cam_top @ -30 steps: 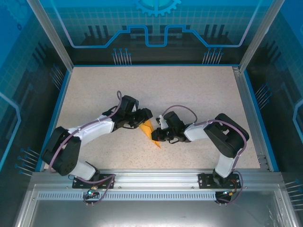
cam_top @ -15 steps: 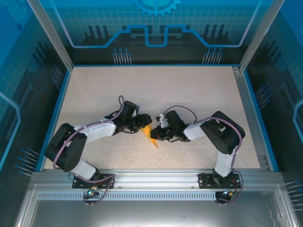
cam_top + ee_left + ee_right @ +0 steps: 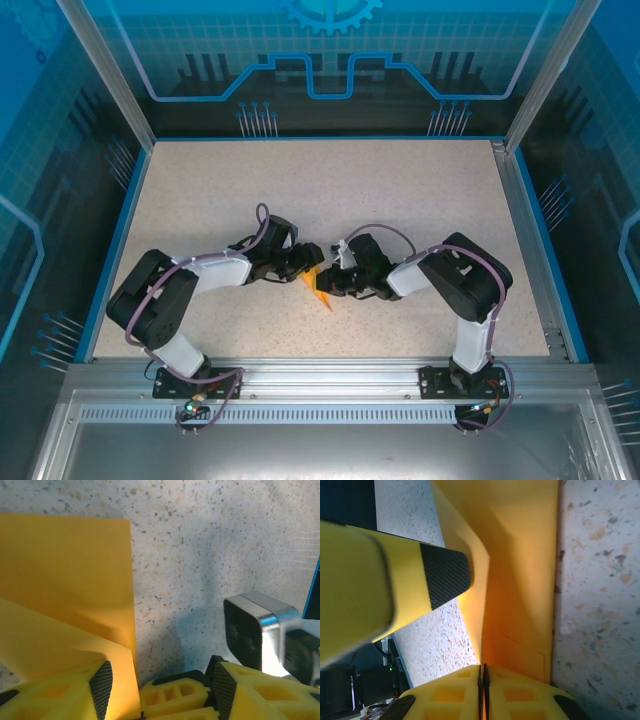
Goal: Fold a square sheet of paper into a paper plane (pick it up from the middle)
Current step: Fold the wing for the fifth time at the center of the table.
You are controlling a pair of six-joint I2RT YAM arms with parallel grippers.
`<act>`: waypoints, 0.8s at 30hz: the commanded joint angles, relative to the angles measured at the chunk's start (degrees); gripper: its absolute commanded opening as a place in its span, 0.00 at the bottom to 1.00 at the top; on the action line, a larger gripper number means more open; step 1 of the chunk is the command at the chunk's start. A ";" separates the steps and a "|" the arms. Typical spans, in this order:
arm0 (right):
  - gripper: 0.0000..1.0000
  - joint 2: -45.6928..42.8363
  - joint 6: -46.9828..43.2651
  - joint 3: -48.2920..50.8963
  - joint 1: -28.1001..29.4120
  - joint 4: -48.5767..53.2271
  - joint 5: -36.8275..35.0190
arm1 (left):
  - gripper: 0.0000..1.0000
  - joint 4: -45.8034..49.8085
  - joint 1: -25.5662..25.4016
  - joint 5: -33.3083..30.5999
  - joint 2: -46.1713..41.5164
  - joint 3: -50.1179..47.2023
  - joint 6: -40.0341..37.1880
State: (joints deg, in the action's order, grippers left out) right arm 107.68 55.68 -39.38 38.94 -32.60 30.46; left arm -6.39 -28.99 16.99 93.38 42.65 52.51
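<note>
Paper [image 3: 65, 570] sits mid bench [image 3: 420, 200], toward the near edge. Right gripper [image 3: 482, 672] jaws clamped on its fold. Left gripper [image 3: 159, 680] jaws apart, straddling one edge. Risk: opposed pulls may tear the paper or skew the crease.

A speckled beige tabletop [image 3: 330, 190] fills the centre of the overhead frame, edged by a thin blue trim [image 3: 118, 240] at left and a slotted aluminium rail [image 3: 537, 250] at right. Translucent blue panels [image 3: 330, 60] printed with a grid, circuit lines and a gear emblem close off the top and both sides, held by slanting aluminium posts [image 3: 105, 70] at upper left and upper right. Across the bottom of the frame run a silver aluminium beam [image 3: 330, 372] and a dull grey metal shelf [image 3: 320, 450], all under soft, even light.
</note>
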 commanded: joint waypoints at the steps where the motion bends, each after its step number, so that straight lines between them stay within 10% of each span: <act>1: 0.14 -1.60 -3.07 -0.23 -0.41 4.53 -1.23 | 0.59 -0.73 -0.10 0.59 1.51 2.06 -1.05; 14: 0.23 -4.39 -11.03 -3.91 2.09 16.80 -7.02 | 0.59 -0.59 -0.11 0.67 3.25 3.74 -1.27; 24: 0.08 -3.13 -8.21 -3.74 2.91 14.57 -8.85 | 0.59 0.84 -0.10 0.41 2.77 4.32 -1.83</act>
State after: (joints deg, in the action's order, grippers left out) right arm 103.83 46.92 -42.83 41.36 -18.48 22.90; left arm -6.33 -28.99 16.97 95.96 44.95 52.31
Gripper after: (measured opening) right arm 0.089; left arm 0.587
